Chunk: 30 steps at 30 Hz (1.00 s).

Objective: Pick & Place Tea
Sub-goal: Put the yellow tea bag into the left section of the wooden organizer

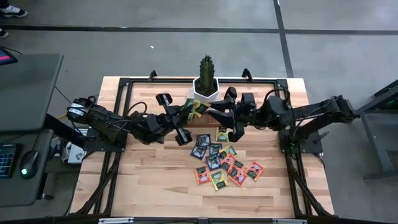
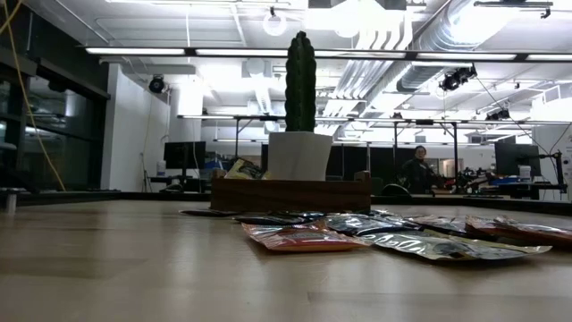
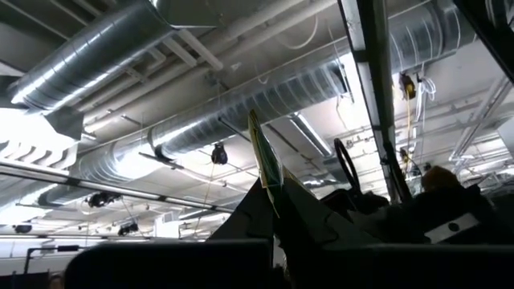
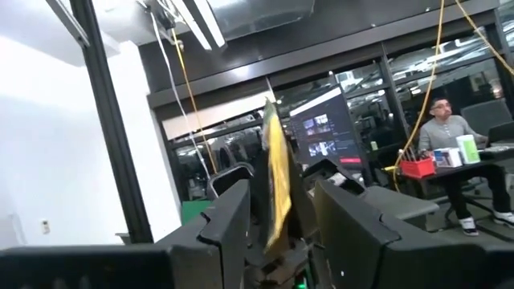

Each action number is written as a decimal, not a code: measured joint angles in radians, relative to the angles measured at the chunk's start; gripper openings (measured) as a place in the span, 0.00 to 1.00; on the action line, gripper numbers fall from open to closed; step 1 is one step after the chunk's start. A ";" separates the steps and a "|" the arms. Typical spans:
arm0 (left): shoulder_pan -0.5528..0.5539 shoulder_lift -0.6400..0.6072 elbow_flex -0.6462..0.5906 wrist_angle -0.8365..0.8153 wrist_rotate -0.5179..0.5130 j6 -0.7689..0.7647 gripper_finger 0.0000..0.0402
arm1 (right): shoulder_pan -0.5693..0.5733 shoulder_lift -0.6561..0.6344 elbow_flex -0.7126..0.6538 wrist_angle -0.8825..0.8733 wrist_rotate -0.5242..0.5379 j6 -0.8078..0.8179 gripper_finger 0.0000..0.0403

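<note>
My left gripper (image 1: 188,114) reaches in from the table's left and is shut on a yellow-green tea sachet (image 1: 198,109), high over the wooden tray (image 2: 290,192). My right gripper (image 1: 212,114) faces it from the right. It is open, and its fingers (image 4: 229,213) stand on either side of the same sachet (image 4: 277,181) without plainly touching it. Several more sachets (image 1: 221,163) lie flat on the table in front of the tray. One sachet (image 2: 243,168) leans up out of the tray's left end. Neither gripper shows in the low view. My left gripper pinches the sachet's near end (image 3: 275,197) between its two fingers (image 3: 241,221), coming from the table's left. The sachet stands edge-on out past the fingertips toward the right gripper. It is lifted clear of the tray and the table.
A white pot with a tall green cactus (image 1: 206,79) stands just behind the tray, close to both grippers. The black frame rails (image 1: 118,112) run along the table's sides. Bare wood lies at the near left (image 1: 143,180). A person (image 4: 450,128) sits in the room beyond.
</note>
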 joint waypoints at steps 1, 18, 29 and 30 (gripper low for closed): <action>0.002 0.000 0.000 -0.012 0.005 -0.012 0.00 | -0.005 0.004 0.000 0.009 -0.006 0.005 0.34; 0.013 0.000 0.000 -0.041 0.012 -0.045 0.00 | -0.012 0.023 0.001 0.036 -0.029 0.001 0.34; 0.013 0.000 0.000 -0.061 0.011 -0.049 0.00 | -0.012 0.045 0.001 0.067 -0.051 -0.024 0.10; 0.013 0.000 0.000 -0.061 0.012 -0.049 0.00 | -0.012 0.045 0.001 0.069 -0.056 -0.031 0.07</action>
